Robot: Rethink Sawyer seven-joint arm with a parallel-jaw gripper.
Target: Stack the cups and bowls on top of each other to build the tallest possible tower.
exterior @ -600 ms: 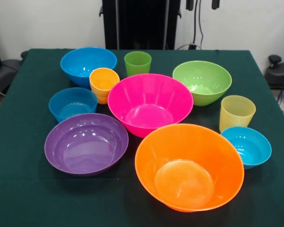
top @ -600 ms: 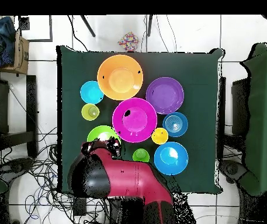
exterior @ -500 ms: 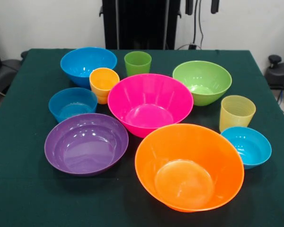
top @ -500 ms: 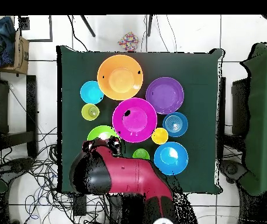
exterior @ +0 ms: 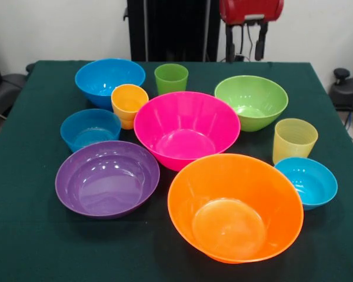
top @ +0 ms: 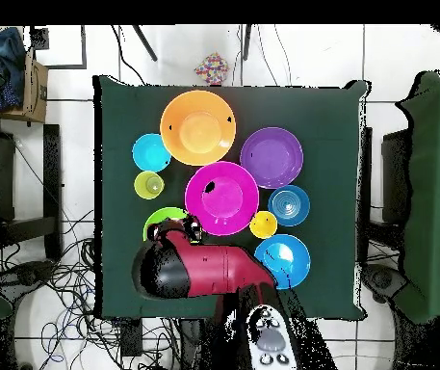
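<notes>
We saw the gripper (exterior: pixel 244 50) at the front view's top edge, red housing with two dark fingers (exterior: pixel 229 51) hanging spread apart, pinching nothing, above the table's far side behind the green bowl (exterior: pixel 251 102). Overhead showed more: the red-and-black arm (top: pixel 199 273) reached over the table's robot-side edge, covering part of the green bowl (top: pixel 163 218) and hiding the green cup entirely; the fingers could not be made out there.

The front view alone showed the green cup (exterior: pixel 171 79) upright, between the medium blue bowl (exterior: pixel 109 80) and the green bowl. No tower stood; every piece sat separately on the dark green cloth table (exterior: pixel 35 247). All were glossy, smooth plastic, round and open side up. The pink bowl (exterior: pixel 186 129) sat in the middle, deep and flared. The orange bowl (exterior: pixel 235 207) was nearest the camera, sitting flat. The purple bowl (exterior: pixel 107 178) was wide and shallow with a stepped inside. The yellow-orange cup (exterior: pixel 129 104) was just beside the pink bowl. The pale yellow cup (exterior: pixel 294 140) was ribbed and translucent, just behind one small blue bowl (exterior: pixel 306 181). The other small blue bowl (exterior: pixel 90 128) was beyond the purple one.
</notes>
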